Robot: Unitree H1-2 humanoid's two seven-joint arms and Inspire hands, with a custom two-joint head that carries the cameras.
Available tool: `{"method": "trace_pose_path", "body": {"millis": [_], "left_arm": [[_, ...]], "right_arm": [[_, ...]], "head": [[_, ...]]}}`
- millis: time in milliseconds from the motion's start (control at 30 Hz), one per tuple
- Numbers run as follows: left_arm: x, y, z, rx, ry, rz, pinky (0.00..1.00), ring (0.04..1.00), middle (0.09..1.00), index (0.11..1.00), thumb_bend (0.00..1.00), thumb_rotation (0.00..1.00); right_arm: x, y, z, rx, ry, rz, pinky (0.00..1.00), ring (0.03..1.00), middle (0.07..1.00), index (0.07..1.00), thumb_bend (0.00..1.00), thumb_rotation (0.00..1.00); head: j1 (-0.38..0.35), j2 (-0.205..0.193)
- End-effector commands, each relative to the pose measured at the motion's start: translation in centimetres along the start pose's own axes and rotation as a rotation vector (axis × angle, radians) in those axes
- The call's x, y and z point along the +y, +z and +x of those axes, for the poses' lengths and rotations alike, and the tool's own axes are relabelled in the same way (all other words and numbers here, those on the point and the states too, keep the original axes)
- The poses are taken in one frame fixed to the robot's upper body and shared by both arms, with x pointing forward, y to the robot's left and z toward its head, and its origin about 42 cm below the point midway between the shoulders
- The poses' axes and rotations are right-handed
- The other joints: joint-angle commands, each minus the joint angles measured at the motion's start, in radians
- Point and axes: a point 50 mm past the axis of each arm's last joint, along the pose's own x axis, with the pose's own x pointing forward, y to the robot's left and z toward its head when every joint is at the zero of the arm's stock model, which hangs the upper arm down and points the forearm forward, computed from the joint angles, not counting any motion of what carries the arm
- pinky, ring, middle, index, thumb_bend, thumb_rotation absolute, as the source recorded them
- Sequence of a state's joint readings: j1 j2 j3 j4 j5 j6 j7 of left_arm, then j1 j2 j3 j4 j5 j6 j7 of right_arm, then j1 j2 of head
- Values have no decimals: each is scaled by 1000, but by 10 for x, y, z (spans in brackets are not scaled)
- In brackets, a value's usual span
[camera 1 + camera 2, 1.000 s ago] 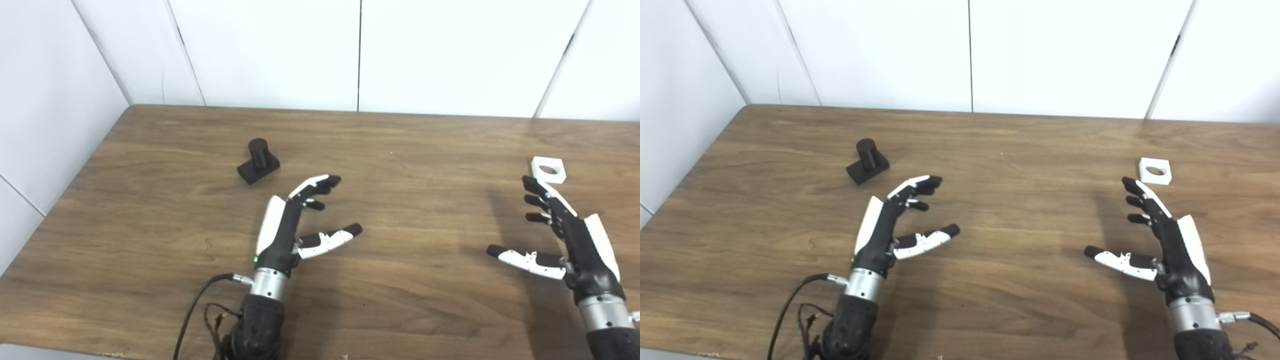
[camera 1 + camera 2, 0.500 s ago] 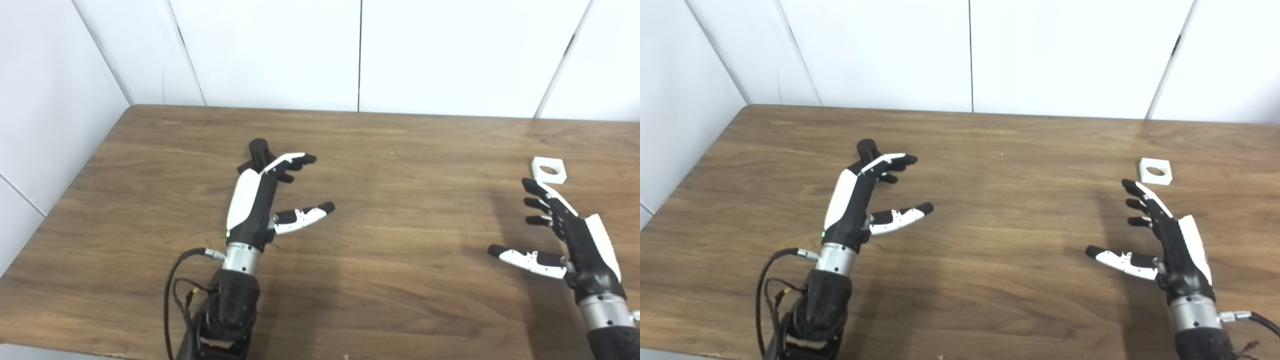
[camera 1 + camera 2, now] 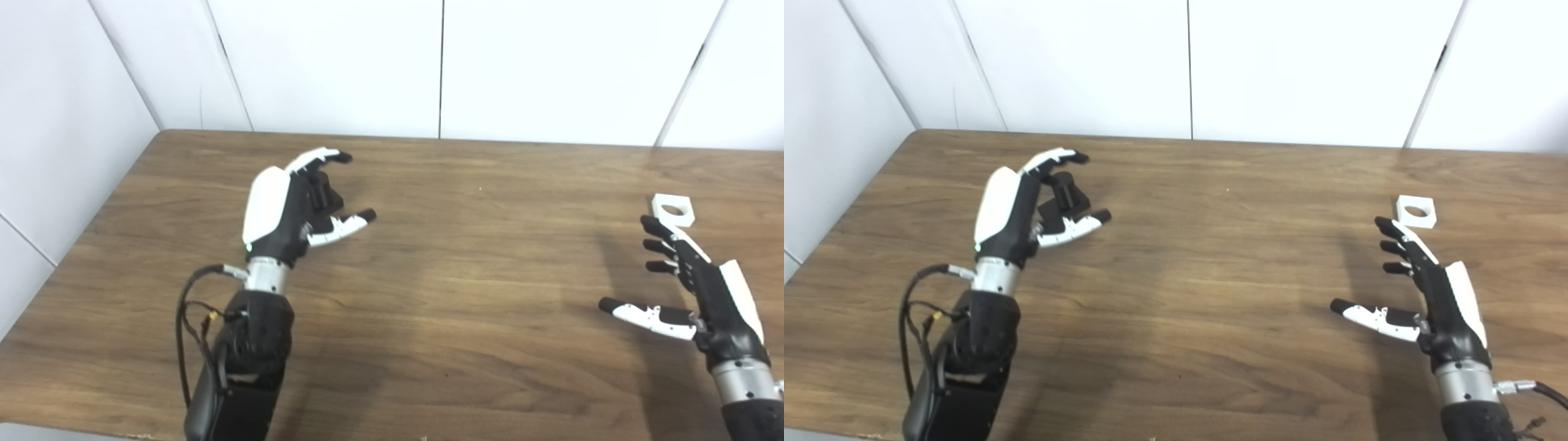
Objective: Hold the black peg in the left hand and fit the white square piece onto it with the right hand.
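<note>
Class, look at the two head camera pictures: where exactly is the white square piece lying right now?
The white square piece lies flat on the table, far right, just beyond the fingertips of the open right hand, untouched.

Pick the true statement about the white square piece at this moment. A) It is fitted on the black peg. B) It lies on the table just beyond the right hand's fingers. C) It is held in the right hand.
B: the white square piece lies flat on the table, just past the open right hand, untouched.
</note>
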State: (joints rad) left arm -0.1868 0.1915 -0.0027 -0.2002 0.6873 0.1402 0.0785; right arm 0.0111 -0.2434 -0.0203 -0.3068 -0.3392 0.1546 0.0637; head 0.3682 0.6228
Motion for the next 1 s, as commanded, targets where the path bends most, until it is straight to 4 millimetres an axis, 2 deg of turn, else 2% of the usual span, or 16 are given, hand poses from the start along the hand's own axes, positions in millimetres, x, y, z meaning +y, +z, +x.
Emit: {"method": "trace_pose_path", "body": {"millis": [0, 500, 600, 800, 967], "left_arm": [[18, 3, 19, -36, 72, 55, 690, 829, 830, 709, 735, 247], [40, -24, 56, 9, 100, 244, 689, 868, 860, 717, 759, 295], [41, -27, 62, 26, 91, 278, 759, 898, 874, 722, 775, 311], [39, -35, 69, 90, 46, 340, 972, 980, 931, 745, 816, 387], [35, -41, 71, 135, 6, 392, 1000, 1000, 987, 755, 892, 464]], "right_arm": [[-10, 17, 8, -77, -31, -11, 729, 840, 884, 859, 662, 0], [-11, 16, 9, -83, -31, -15, 716, 834, 881, 857, 666, 0], [-12, 17, 10, -84, -31, -10, 715, 833, 881, 856, 666, 0], [-12, 21, 9, -84, -36, -9, 715, 832, 880, 852, 666, 0], [-13, 23, 8, -78, -35, -18, 706, 830, 884, 855, 664, 0]], "head": [[1, 0], [0, -1], [-1, 1], [-9, 4], [-12, 6]]}}
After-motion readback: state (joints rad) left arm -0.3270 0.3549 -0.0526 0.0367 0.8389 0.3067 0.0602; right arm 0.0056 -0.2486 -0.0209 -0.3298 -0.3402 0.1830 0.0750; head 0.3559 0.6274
